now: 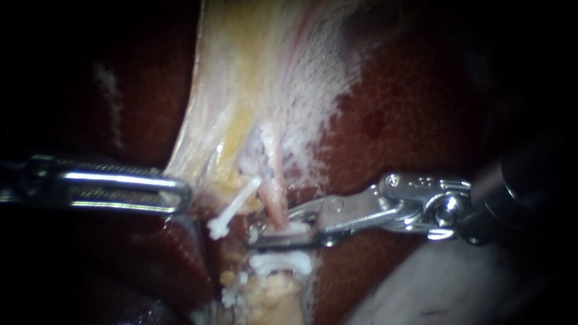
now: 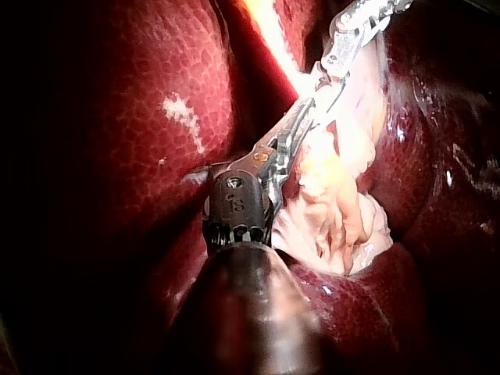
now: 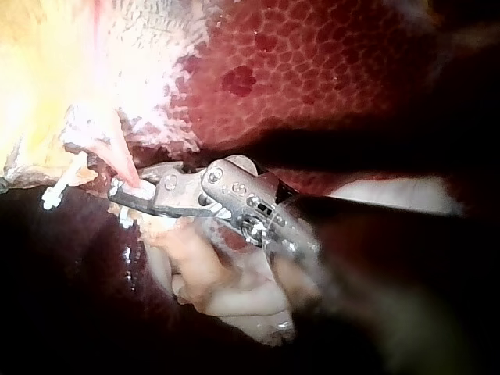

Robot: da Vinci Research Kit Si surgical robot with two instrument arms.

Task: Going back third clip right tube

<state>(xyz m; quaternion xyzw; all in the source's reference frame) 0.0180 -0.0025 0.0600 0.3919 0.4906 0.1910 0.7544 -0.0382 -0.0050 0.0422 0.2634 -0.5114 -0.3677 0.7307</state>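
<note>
Traction beside right tube (image 1: 274,192): left instrument (image 1: 180,194) clamped on pale tissue (image 1: 211,150) for exposure. Around clip (image 1: 295,229), right instrument (image 1: 271,232) narrowly parted, likely for withdrawal.

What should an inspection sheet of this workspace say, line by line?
Surface: dark red liver with pale yellowish tissue on it.
Job's things: pink tube; upper white clip at the tube, between the right instrument's jaws; lower white clip just below it; slanted clip beside the tube, toward the left instrument.
Clutter: nothing seen.
Tools: left instrument, its tool tip at the pale tissue's edge; right instrument, jaws open, a gap showing, around the tube.
Cables: nothing seen.
Surroundings: dark, nothing seen.
</note>
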